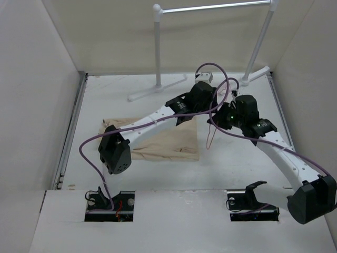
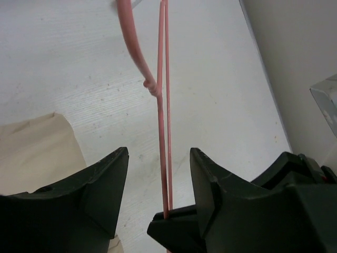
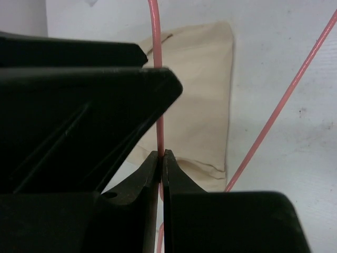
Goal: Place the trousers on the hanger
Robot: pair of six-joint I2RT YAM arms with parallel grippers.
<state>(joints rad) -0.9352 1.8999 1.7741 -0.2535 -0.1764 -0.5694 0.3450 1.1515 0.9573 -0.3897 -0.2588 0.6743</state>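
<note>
Your right gripper (image 3: pixel 162 157) pinches one wire of the pink hanger (image 3: pixel 156 47). Your left gripper (image 2: pixel 159 158) stands spread, two hanger wires running between its jaws, touching neither. The folded beige trousers (image 1: pixel 174 143) lie flat on the table (image 1: pixel 237 163), just left of both grippers.

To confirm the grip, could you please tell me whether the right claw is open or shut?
Shut: the right claw pinches the pink wire hanger between its fingertips, no gap showing.
</note>
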